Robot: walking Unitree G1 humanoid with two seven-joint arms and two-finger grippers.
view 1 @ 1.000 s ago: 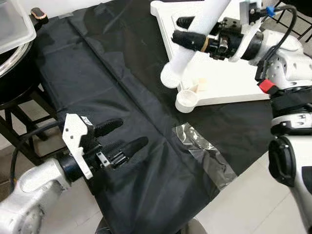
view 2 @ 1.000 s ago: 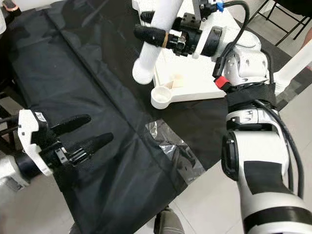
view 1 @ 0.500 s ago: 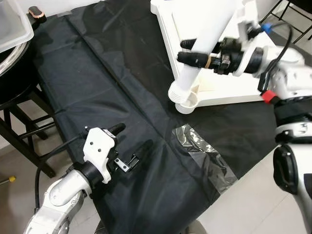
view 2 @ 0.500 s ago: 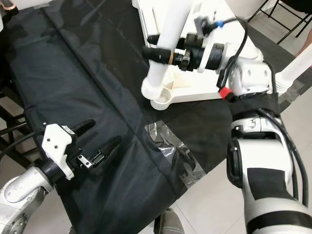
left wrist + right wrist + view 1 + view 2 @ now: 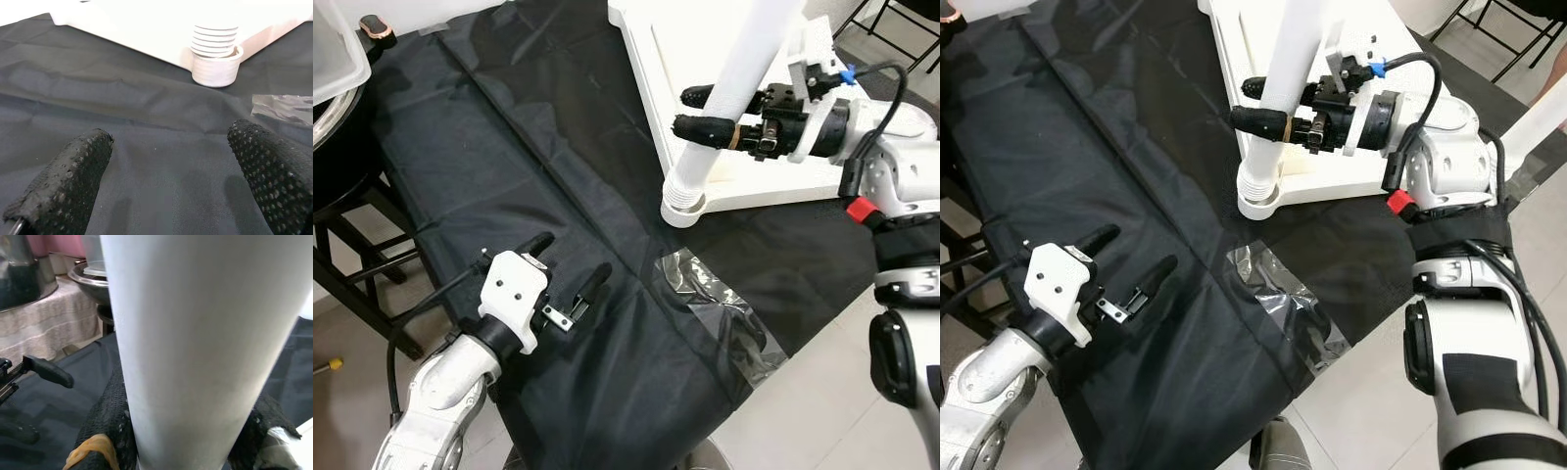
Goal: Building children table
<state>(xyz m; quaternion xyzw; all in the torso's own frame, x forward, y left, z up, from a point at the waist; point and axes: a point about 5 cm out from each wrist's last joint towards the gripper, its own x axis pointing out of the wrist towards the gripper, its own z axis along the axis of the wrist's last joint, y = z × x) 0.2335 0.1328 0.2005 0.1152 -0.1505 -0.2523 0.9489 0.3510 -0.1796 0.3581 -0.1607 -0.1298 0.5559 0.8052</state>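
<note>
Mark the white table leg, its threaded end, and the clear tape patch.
White cylindrical table leg point(image 5: 736, 83), left eye view, mid shaft.
Threaded end point(image 5: 215, 40), left wrist view, ridges.
Clear tape patch point(image 5: 720, 311), left eye view, centre.

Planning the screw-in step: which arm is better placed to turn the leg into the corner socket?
Right. The right claw already grips the white leg, whose threaded end sits at the socket. The left claw hovers open over the black cloth, away from it.
</note>
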